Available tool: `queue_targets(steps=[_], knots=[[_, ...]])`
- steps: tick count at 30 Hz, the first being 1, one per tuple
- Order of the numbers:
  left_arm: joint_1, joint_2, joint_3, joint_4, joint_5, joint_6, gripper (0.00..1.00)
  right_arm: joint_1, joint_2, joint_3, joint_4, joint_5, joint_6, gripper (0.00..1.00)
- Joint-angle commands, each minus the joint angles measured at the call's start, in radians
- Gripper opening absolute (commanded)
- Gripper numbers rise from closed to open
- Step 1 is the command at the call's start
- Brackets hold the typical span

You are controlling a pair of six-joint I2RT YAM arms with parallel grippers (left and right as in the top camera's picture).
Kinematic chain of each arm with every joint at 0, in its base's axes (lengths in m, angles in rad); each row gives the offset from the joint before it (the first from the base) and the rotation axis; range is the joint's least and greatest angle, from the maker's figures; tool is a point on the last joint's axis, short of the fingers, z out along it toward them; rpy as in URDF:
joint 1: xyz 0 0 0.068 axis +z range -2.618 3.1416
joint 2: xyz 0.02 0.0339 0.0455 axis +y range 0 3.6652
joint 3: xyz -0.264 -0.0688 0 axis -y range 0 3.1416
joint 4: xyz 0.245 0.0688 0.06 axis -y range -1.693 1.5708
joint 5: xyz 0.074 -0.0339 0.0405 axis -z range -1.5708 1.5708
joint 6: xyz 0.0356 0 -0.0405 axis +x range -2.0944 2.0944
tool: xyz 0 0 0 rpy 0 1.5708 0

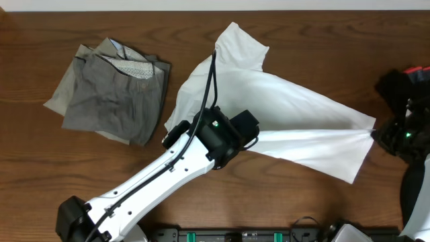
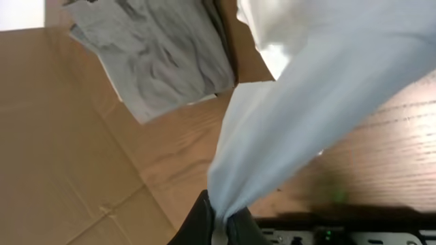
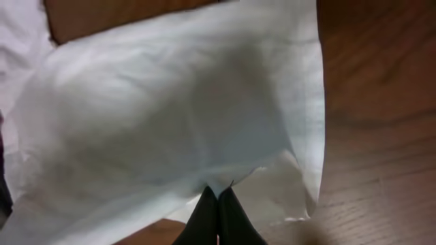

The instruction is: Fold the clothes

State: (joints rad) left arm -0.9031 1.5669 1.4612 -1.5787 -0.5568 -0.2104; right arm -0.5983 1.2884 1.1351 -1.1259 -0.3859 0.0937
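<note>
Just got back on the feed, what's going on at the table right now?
Both arms are working the white T-shirt. The left gripper is pinched shut on a bunch of fabric near the shirt's middle. The right gripper is shut on a corner out to the right, and the cloth is stretched between them. The grey trousers lie folded at the far left, apart from both grippers.

1 table (image 1: pixel 67 168) carries 2 clearly separate garments: 1 white T-shirt (image 1: pixel 282 101) and 1 pair of grey-khaki trousers (image 1: pixel 111 94). 1 dark heap (image 1: pixel 396 86) at the right edge may be a 3rd garment; it cannot be told. There are 2 arms, the left arm (image 1: pixel 154 175) and the right arm (image 1: pixel 418 191), and 2 end effectors, the left end effector (image 2: pixel 221 218) and the right end effector (image 3: pixel 218 194).
</note>
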Motion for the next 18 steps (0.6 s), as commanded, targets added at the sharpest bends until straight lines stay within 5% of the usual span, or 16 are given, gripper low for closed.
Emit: queue_targets(steps=[1, 11, 18], knots=[[0.006, -0.026, 0.019, 0.033, -0.068, -0.015, 0.06, -0.01, -0.005, 0.092, -0.009, -0.01, -0.013, 0.01], [0.006, -0.026, 0.046, 0.181, -0.108, 0.034, 0.06, -0.01, -0.008, 0.296, -0.011, -0.026, 0.003, 0.01], [0.006, -0.026, 0.221, 0.23, -0.047, 0.045, 0.06, -0.01, -0.008, 0.423, -0.019, -0.037, 0.009, 0.01]])
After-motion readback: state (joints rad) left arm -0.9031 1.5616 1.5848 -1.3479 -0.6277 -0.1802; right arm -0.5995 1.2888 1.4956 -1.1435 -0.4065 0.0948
